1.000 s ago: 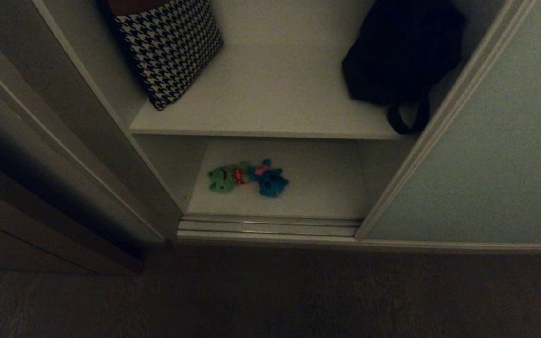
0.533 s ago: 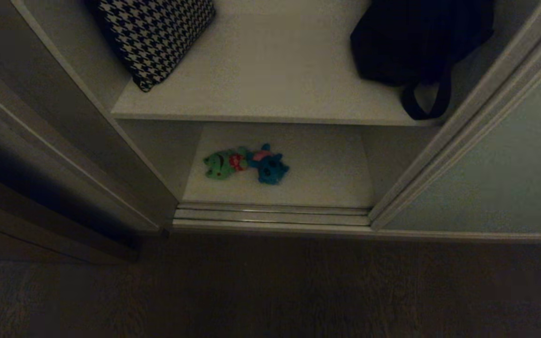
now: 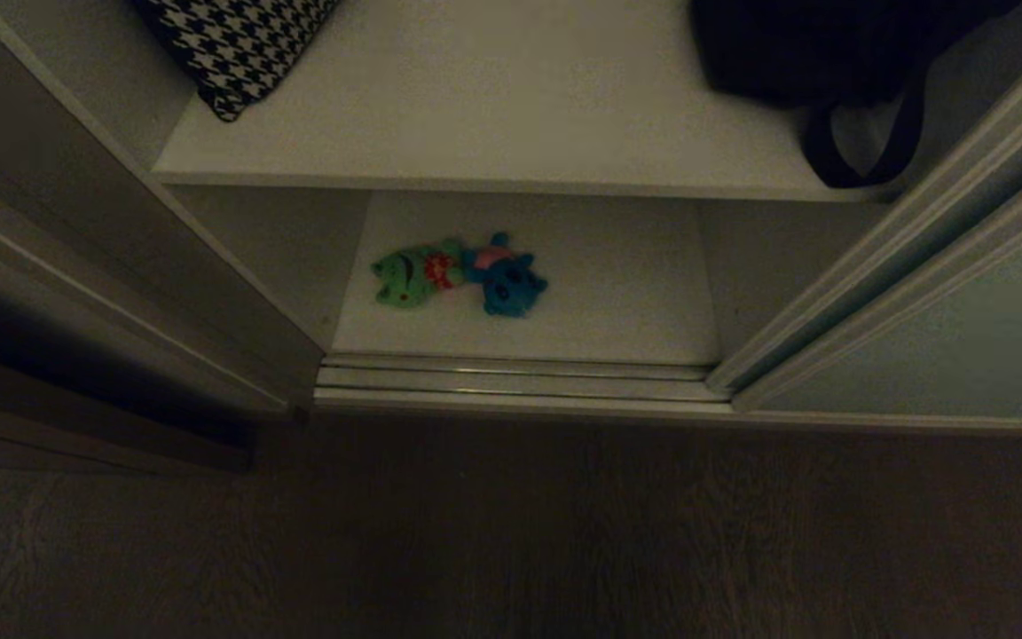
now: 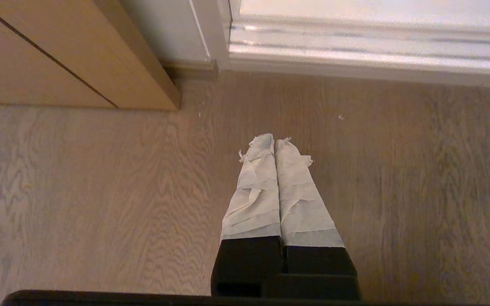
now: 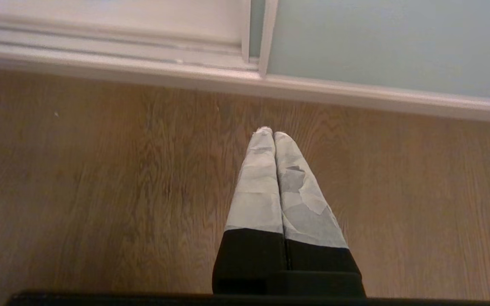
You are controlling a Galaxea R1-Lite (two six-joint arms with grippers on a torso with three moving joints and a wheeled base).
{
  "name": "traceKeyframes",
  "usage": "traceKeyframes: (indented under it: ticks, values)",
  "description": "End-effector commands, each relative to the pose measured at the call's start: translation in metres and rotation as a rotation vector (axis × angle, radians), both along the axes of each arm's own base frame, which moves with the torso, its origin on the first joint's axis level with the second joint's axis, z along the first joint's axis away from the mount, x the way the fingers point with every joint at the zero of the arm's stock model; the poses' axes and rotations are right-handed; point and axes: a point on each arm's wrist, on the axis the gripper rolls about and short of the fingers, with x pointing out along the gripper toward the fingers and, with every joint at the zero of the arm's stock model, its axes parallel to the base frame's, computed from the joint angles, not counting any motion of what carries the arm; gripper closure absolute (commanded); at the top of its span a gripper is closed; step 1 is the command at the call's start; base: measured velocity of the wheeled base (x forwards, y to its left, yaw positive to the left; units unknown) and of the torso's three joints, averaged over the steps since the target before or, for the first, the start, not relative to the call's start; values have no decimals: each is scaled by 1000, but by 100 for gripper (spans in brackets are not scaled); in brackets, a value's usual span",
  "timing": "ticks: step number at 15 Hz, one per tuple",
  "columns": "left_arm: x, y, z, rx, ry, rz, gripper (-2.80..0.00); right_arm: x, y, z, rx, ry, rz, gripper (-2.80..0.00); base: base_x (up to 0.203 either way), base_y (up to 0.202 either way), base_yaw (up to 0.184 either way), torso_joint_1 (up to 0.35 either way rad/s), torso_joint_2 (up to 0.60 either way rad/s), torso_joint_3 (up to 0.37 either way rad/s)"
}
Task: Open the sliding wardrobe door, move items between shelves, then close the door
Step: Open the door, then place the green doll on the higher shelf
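The wardrobe is seen standing open from the head camera, with the sliding wardrobe door (image 3: 963,355), a big flat matte grey-green panel edged in a slim silvery-beige frame, pushed over to the right side of the opening. Two small plush toys are laid on the lower white shelf (image 3: 617,302), left of its middle and touching each other: the green plush toy with a red patch (image 3: 409,277) on the left, the teal-blue plush toy with a pink back (image 3: 504,277) right beside it. The upper white shelf (image 3: 493,124) is loaded with a black-and-white houndstooth fabric bag (image 3: 236,44) at its left end and a black bag (image 3: 830,53) with a strap loop hanging off the front edge at its right end. A ribbed silvery metal floor track (image 3: 520,382) is run along the bottom of the opening, and dark wood-grain flooring (image 3: 511,532) is spread out in front.

Neither arm is caught in the head view. The left gripper (image 4: 274,142) is seen only from its own wrist camera, its tape-wrapped fingers (image 4: 253,191) pressed together with nothing between them, held above the floor near the track's left end. Same deal for the right gripper (image 5: 272,132): taped fingers (image 5: 257,187) squeezed together, nothing gripped, poised over the floor just short of the door's bottom corner.
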Motion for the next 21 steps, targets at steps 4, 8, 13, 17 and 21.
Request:
traceKeyframes:
  ticks: [4, 8, 13, 17, 21]
  values:
    - [0, 0, 0, 0, 4, 0, 0, 0, 0, 0, 0, -3, 1, 0, 0, 0, 0, 3, 5, -195]
    - [1, 0, -1, -2, 5, 0, 0, 0, 0, 0, 0, -3, 1, 0, 0, 0, 0, 3, 1, -199]
    - [0, 0, 0, -16, 2, 1, 0, 0, 0, 0, 0, -3, 1, 0, 0, 0, 0, 2, 2, -200]
    - [1, 0, 0, -52, 0, 13, 0, 0, 0, 0, 0, -3, 1, 0, 0, 0, 0, 3, 1, -102]
    - [1, 0, 0, -50, 1, 13, 0, 0, 0, 0, 0, -3, 1, 0, 0, 0, 0, 0, 0, 0]
